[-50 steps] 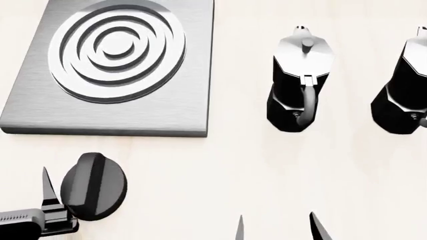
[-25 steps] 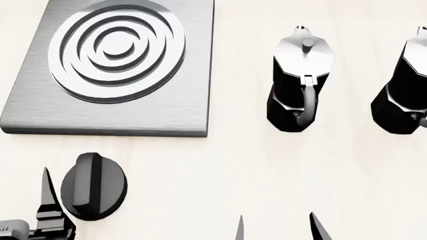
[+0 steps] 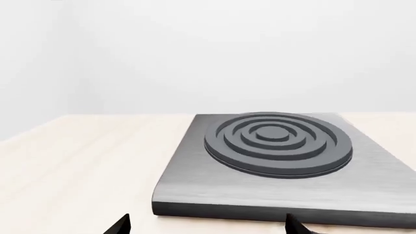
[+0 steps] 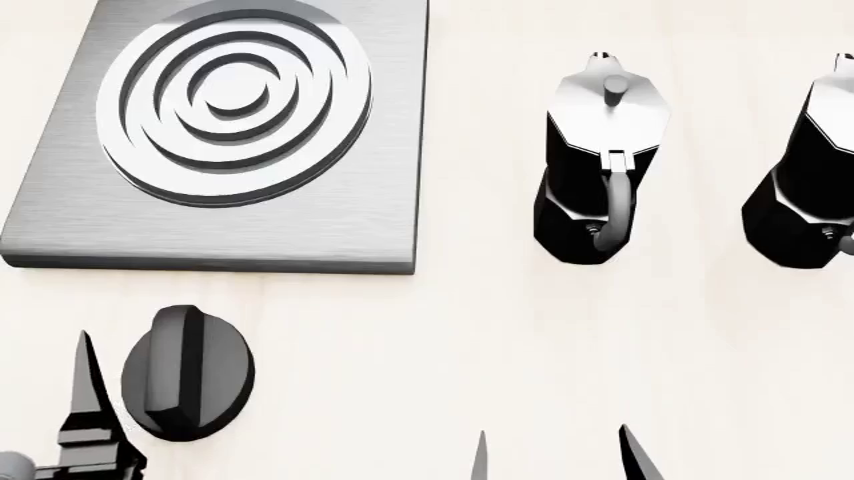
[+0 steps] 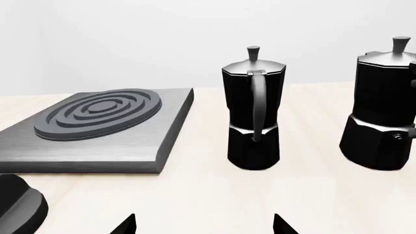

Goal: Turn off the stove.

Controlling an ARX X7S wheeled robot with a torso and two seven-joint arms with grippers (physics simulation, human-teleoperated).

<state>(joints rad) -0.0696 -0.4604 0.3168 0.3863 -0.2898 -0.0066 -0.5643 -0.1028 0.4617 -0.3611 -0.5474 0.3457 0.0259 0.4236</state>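
The stove is a square brushed grey plate (image 4: 347, 215) with a round ringed burner (image 4: 234, 95) at the upper left of the head view. It also shows in the left wrist view (image 3: 260, 192) and the right wrist view (image 5: 97, 151). Its black ridged knob (image 4: 187, 372) sits on the table in front of the plate, and its edge shows in the right wrist view (image 5: 19, 207). My left gripper (image 3: 206, 228) is open and empty, facing the plate's front edge. In the head view one of its fingers (image 4: 88, 395) stands just left of the knob, apart from it. My right gripper (image 4: 558, 458) is open and empty (image 5: 204, 226).
Two black-and-silver moka pots stand right of the stove, one in the middle (image 4: 601, 170) (image 5: 254, 112) and one at the right edge (image 4: 807, 170) (image 5: 383, 112). Pale wooden tabletop (image 4: 441, 350) lies between the knob and the right gripper.
My left gripper has drawn back toward the lower left edge of the head view, with less of its arm showing. The knob has turned; the stove, pots and right gripper have not moved.
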